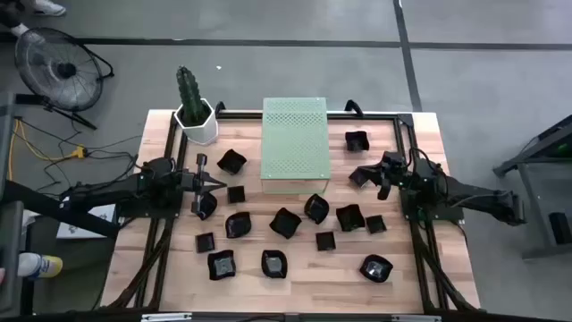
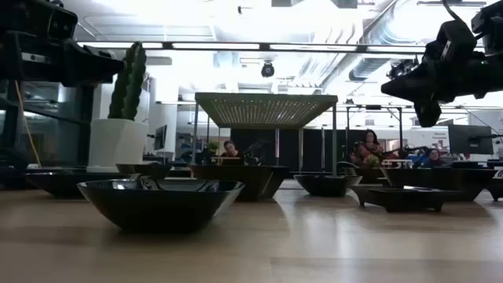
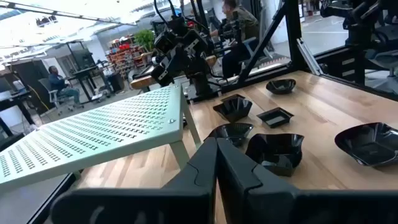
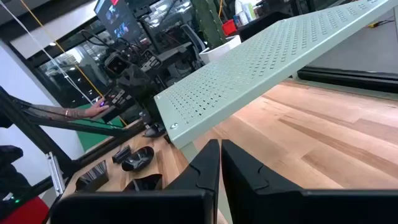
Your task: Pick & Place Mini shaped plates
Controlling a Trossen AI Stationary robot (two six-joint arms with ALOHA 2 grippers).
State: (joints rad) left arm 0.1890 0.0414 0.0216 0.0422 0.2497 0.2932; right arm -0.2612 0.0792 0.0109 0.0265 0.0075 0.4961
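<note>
1. Two grippers hover above the wooden table [image 1: 429, 268], both with fingers pressed together on nothing: the left gripper [image 1: 217, 182] sits at centre-left of the high view, the right gripper [image 1: 359, 172] at centre-right.
2. Between and below them, the mini shaped plates [image 1: 286, 222] lie scattered across the middle and lower part of the table; one more sits at the upper right [image 1: 357, 140]. Every dish looks empty.
3. Glossy and black, the dishes differ in outline: some square with flat rims, some round bowls, some with wavy or folded edges.
4. Between the arms, at upper centre, stands a pale green perforated block [image 1: 296, 146], a flat rectangular top on thin legs, dotted with small holes.
5. At the upper left, a white hexagonal pot [image 1: 197, 123] holds a ribbed green cactus [image 1: 187, 89].
6. Light planks with visible grain make up the tabletop.
</note>
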